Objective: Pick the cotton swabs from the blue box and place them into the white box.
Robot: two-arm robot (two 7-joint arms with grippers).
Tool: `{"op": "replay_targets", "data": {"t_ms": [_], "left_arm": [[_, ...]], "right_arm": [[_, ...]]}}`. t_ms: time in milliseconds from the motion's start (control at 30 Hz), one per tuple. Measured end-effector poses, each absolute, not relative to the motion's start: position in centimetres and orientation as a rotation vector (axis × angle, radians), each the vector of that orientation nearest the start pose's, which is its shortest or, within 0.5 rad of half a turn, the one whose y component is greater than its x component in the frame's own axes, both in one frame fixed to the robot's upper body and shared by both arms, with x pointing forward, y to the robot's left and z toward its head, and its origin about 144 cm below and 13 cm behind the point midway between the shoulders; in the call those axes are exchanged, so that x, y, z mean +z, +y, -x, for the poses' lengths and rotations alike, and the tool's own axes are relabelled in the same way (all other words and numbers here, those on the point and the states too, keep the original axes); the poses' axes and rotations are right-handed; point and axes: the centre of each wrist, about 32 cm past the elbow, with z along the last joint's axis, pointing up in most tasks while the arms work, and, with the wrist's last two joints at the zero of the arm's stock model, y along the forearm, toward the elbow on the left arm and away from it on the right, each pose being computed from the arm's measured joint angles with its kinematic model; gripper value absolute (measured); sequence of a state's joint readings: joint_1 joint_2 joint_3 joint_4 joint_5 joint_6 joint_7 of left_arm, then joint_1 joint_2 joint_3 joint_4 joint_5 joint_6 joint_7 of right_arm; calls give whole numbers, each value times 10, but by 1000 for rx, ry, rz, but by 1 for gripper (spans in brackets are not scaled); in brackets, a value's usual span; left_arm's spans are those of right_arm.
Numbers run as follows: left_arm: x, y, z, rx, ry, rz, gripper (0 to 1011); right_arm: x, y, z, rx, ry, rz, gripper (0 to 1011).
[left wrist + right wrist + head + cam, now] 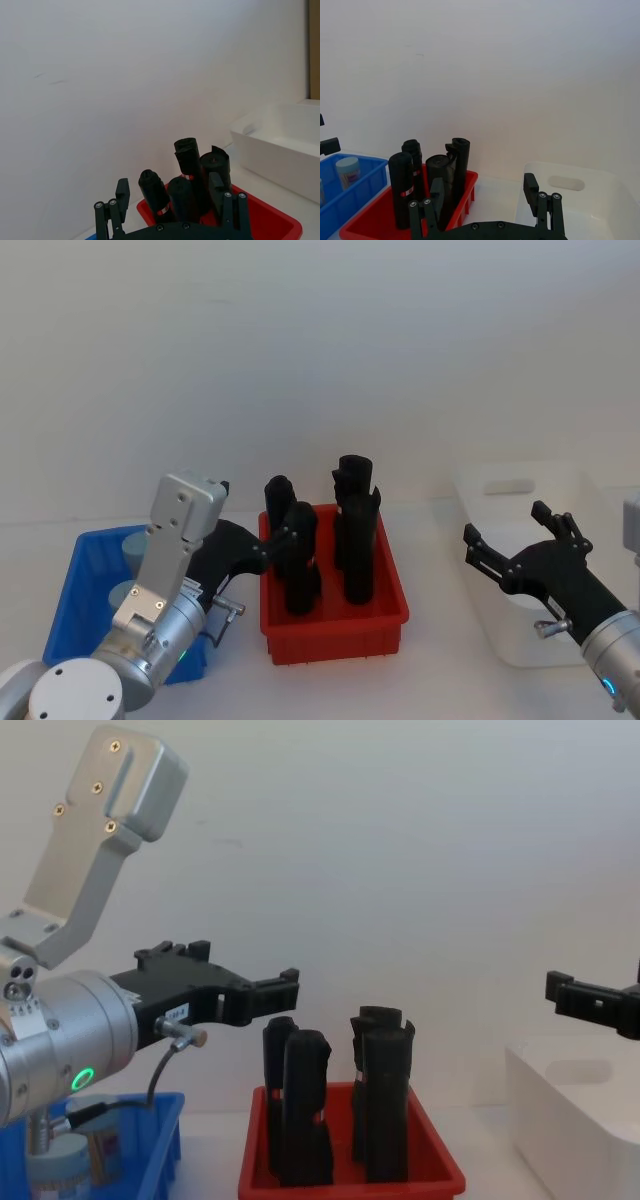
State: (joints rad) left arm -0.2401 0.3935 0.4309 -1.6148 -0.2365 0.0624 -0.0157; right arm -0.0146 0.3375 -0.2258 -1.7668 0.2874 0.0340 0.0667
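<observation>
1. Blue box [72, 590] sits at the left of the table, red bin [335, 628] in the middle, white box [512, 642] at the right. All three stand in a row, just beside each other.
2. Cotton swabs [134, 552]: at least two tubs, upright in the blue box, toward its far and left part. Every tub I can see is in there; the transfer looks barely started.
3. Left gripper [169, 180] hangs raised over the blue box's right edge, lower than the tops of the black pieces [355, 540]. Fingers spread apart, nothing between them. It points level toward the red bin, not down at the tubs.
4. Likely reason: this arm is nearest the blue box, so the pick is probably its job. It would need to tip down and draw back left to reach a tub.
5. Right gripper [505, 522] hovers over the left part of the white box, fingers apart, holding nothing. Probably waiting.
6. Risk: the tall black pieces stand close by the left fingers, so a careless swing could knock them.
</observation>
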Motion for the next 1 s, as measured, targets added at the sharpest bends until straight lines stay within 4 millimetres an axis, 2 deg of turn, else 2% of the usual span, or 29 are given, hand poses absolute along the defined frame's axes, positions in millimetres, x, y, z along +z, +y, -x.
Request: {"op": "replay_targets", "data": {"t_ms": [1000], "left_arm": [[1199, 253, -525, 1296, 44, -168, 1004]], "right_arm": [[1189, -237, -443, -1229, -75, -26, 1002]]}}
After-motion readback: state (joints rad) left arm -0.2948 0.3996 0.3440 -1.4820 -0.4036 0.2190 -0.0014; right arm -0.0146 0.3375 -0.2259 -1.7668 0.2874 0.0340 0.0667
